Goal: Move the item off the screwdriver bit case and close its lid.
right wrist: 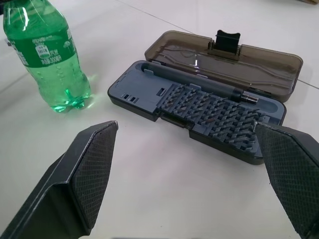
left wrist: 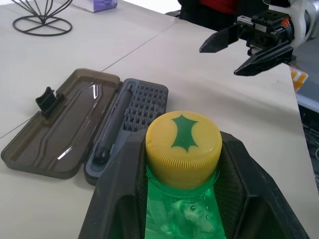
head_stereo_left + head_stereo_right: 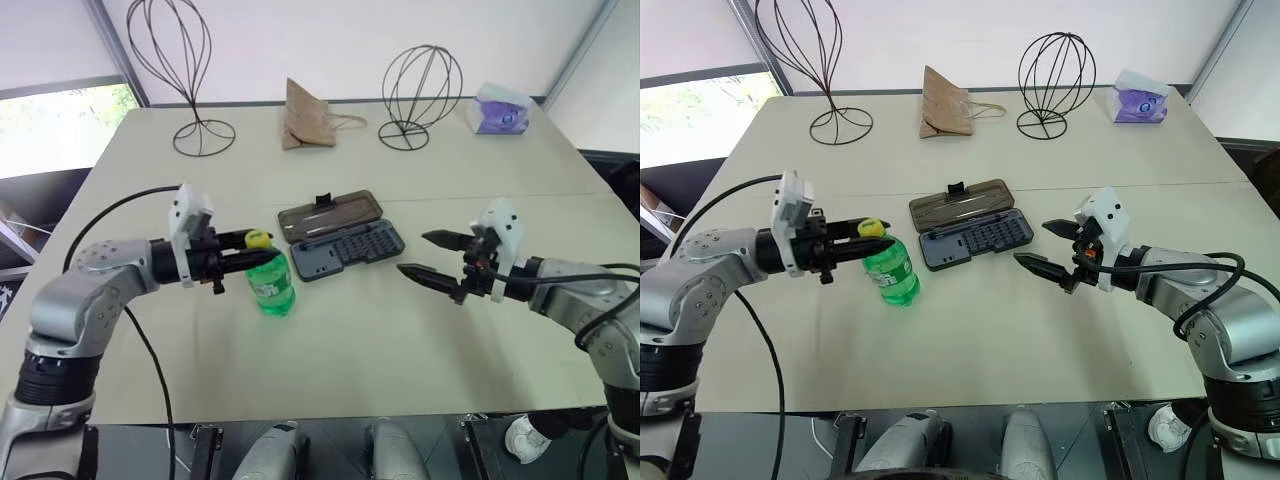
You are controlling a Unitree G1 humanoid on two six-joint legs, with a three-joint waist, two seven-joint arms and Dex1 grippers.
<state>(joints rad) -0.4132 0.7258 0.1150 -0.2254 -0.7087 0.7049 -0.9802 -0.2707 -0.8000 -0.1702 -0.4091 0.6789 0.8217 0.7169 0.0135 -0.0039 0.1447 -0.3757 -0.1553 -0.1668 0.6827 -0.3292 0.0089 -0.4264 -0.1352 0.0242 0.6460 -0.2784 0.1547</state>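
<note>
Bright, even daylight from window (image 3: 60, 125) at left. Soft, faint shadows under wire stands (image 3: 200, 135) on pale table (image 3: 400, 350). Thin glare streaks on smoky lid (image 2: 75, 124). Head views bowed at edges; near fingers (image 1: 94, 169) slightly soft.

A pale beige table (image 3: 420, 330) carries the open screwdriver bit case (image 3: 341, 240) at centre, with the green bottle (image 3: 271, 283) stood upright just beside it. Along the far edge are set two wire stands (image 3: 195, 75), a brown paper bag (image 3: 306, 117) and a purple-and-white packet (image 3: 502, 110).
</note>
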